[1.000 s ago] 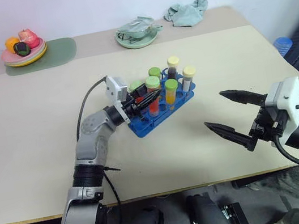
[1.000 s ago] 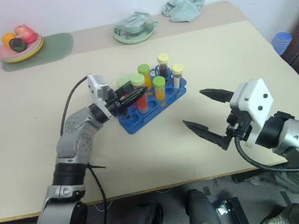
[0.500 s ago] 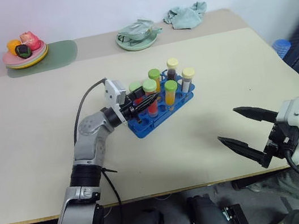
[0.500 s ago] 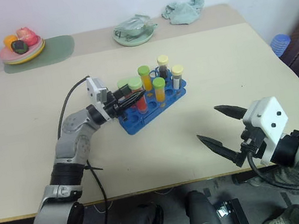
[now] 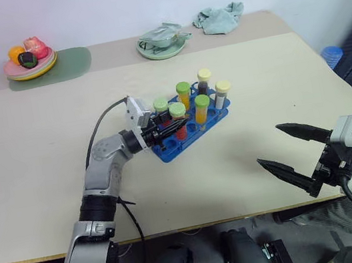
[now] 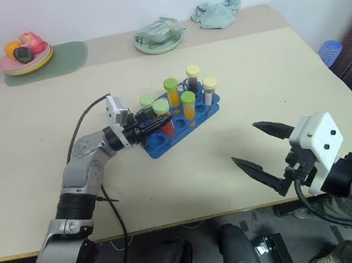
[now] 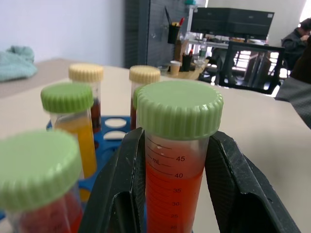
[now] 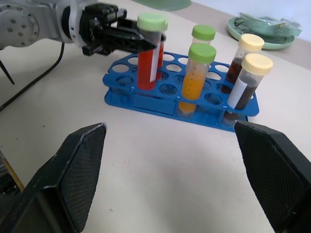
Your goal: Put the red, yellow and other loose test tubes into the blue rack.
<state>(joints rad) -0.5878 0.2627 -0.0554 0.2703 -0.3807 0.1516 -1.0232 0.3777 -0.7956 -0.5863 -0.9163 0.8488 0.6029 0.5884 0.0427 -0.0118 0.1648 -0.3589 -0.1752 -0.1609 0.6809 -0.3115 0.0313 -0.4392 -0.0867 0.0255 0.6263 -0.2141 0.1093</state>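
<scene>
1. Here, on the beige table [image 5: 45,160]: blue rack [image 5: 189,131] near the middle, set at an angle, six capped tubes upright in its holes.
2. Left gripper [image 5: 176,126] closed on the red tube [image 8: 147,65], fingers [image 7: 121,194] pressing its clear wall just under the green cap; tube upright, lower end down in a hole at the rack's near-left end.
3. Just beside it, a second red tube [image 5: 161,109] with green cap.
4. Further along: two yellow-orange tubes [image 8: 193,78] with green caps, then two dark brown tubes [image 8: 248,80] with pale yellow caps at the far-right end.
5. Right gripper [image 5: 289,153] spread wide, empty, near the table's front-right edge, well apart from the rack.
6. Along the back: fruit plate [image 5: 30,67] on a green mat [image 5: 73,59], green dish [image 5: 160,45], crumpled teal cloth [image 5: 219,17].
</scene>
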